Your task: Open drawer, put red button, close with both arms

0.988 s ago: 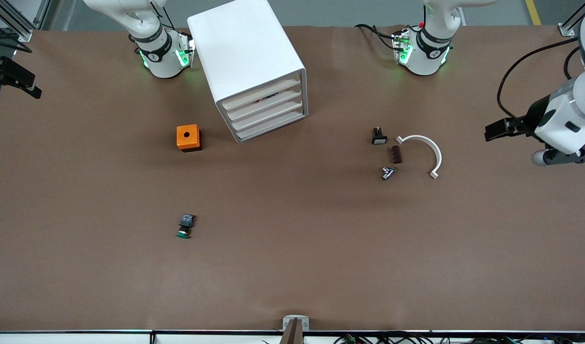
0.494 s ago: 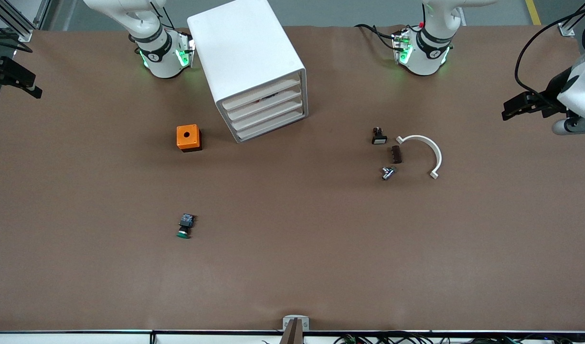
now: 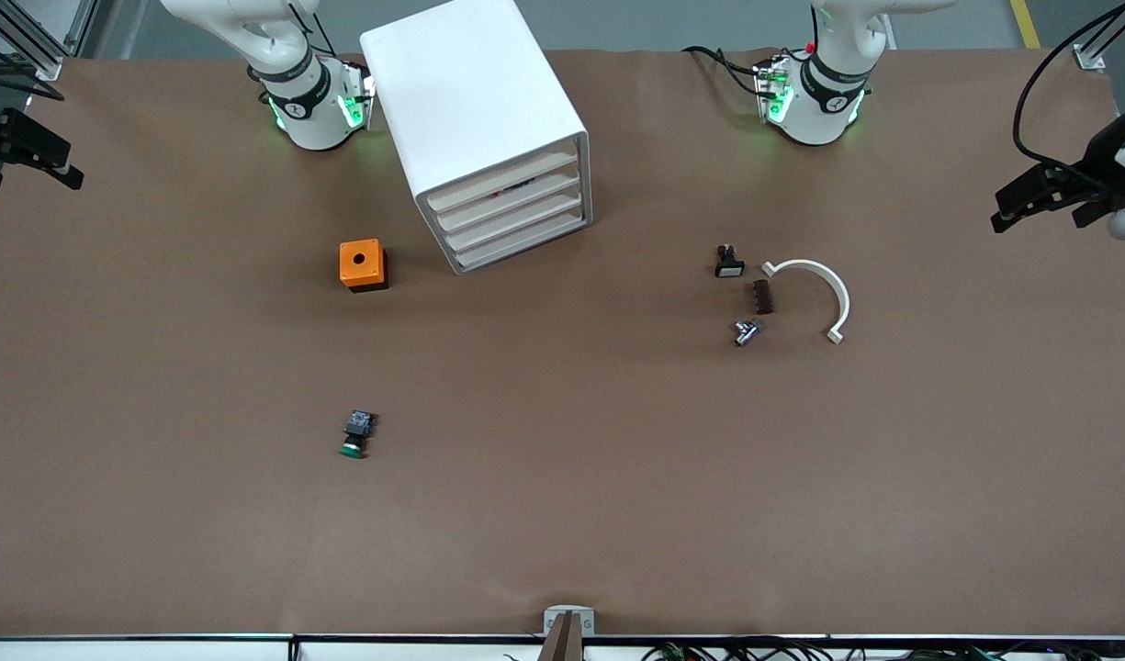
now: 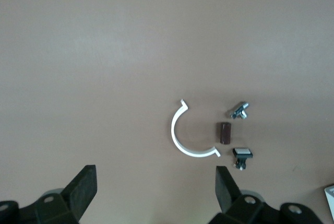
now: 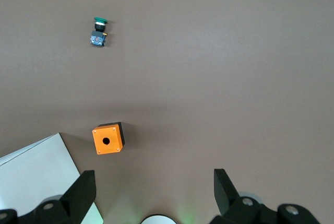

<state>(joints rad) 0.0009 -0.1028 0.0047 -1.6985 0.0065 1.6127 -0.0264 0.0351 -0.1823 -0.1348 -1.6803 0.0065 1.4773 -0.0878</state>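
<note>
The top drawer (image 3: 502, 177), a shallow white tray at the top of four in the white boxy cabinet (image 3: 461, 87), is sitting flush with the three below it, so it looks closed. In the thin gap over its front, a small red and dark speck is showing (image 3: 511, 190). I think this is the red button with the round cap, lying inside the drawer. So the job looks almost done, and I am guessing both arms are in the last step, parking away.

The left gripper (image 4: 155, 174) is hanging over the counter (image 3: 562, 514) edge at the left arm's end, jaws spread wide and holding nothing. The right gripper (image 5: 152, 174) is hanging over the edge at the right arm's end, jaws also spread wide and empty.

The next move calls for little: maybe a check that the drawer is fully in.

The drawer front is facing the front camera, turned a bit toward the left arm's end. Its long side is running slantwise across the counter. Which way the button is pointing, I cannot tell.
</note>
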